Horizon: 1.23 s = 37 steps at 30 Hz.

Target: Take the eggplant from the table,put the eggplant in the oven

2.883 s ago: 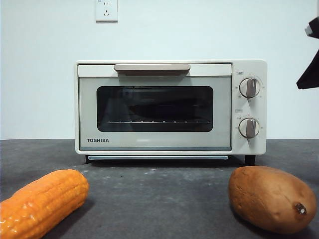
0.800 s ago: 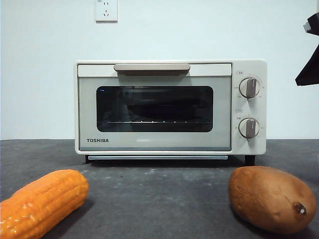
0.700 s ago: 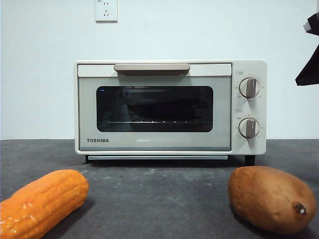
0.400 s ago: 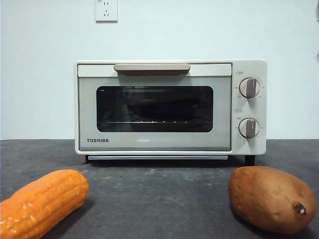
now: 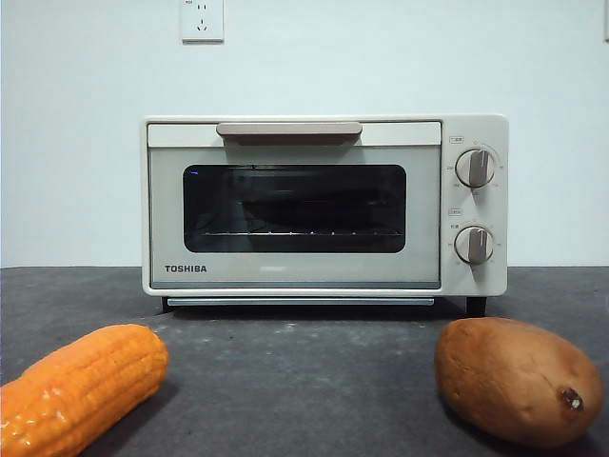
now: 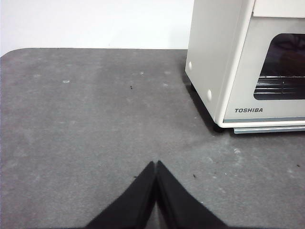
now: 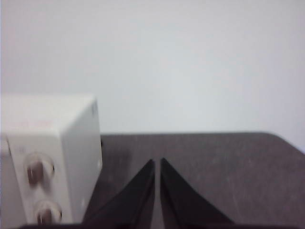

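Observation:
The cream TOSHIBA oven [image 5: 295,276] stands at the back of the dark grey table [image 5: 304,381] with its door closed. Behind the dark glass a dim long dark shape [image 5: 314,211] lies above the wire rack; it is too dark to tell whether it is the eggplant. No eggplant shows on the table. My left gripper [image 6: 156,164] is shut and holds nothing, low over bare table beside the oven's [image 6: 209,71] left side. On the other side of the oven [image 7: 47,124], past its knobs, my right gripper [image 7: 157,162] is shut and holds nothing.
An orange corn cob [image 5: 81,386] lies at the front left. A brown tuber [image 5: 514,381] lies at the front right. The oven's long handle [image 5: 288,129] runs along the door's top, and two round knobs [image 5: 474,168] sit on its right panel.
The black arm tip at the top right corner of the front view has gone out of the picture. The oven, corn and tuber have not moved.

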### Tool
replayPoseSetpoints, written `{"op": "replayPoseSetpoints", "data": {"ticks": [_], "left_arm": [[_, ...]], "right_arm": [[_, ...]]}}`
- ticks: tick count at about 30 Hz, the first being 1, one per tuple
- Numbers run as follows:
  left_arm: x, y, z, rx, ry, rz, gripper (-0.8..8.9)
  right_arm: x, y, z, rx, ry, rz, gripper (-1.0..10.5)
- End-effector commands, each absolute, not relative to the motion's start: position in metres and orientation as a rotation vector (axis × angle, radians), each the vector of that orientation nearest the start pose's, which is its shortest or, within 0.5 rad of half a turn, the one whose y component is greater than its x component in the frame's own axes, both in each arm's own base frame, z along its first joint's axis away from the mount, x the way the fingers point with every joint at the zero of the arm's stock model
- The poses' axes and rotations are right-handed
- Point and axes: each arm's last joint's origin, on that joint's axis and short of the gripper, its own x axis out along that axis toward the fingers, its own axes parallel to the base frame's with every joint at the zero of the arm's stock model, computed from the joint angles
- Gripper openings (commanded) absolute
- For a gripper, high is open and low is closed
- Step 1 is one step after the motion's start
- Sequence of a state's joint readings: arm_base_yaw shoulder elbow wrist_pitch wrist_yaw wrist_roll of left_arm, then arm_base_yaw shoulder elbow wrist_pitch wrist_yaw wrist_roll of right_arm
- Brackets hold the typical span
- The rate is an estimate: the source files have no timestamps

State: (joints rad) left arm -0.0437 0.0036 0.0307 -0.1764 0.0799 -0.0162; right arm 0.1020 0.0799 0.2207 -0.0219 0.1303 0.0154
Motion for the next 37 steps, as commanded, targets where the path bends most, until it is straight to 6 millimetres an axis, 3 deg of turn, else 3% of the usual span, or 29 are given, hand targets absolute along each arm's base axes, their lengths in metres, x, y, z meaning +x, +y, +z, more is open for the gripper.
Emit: {"op": "replayPoseSetpoints", "data": {"ticks": [1, 8, 12, 37], "left_arm": [[0.096, -0.006, 0.148, -0.014, 0.182, -0.123, 0.04], [0.096, -0.006, 0.148, -0.014, 0.182, -0.123, 0.04], [0.096, -0.006, 0.148, -0.014, 0.182, -0.123, 0.04], [0.096, -0.006, 0.148, -0.014, 0.182, -0.123, 0.04]], "right_arm": [[0.090, 0.003, 0.212, 0.026, -0.087, 0.015, 0.0], [0.098, 0.002, 0.167, 0.061, 0.030, 0.041, 0.0], [0.098, 0.002, 0.155, 0.077, 0.123, 0.036, 0.0], [0.097, 0.002, 0.150, 0.120, 0.176, 0.022, 0.0]]}}
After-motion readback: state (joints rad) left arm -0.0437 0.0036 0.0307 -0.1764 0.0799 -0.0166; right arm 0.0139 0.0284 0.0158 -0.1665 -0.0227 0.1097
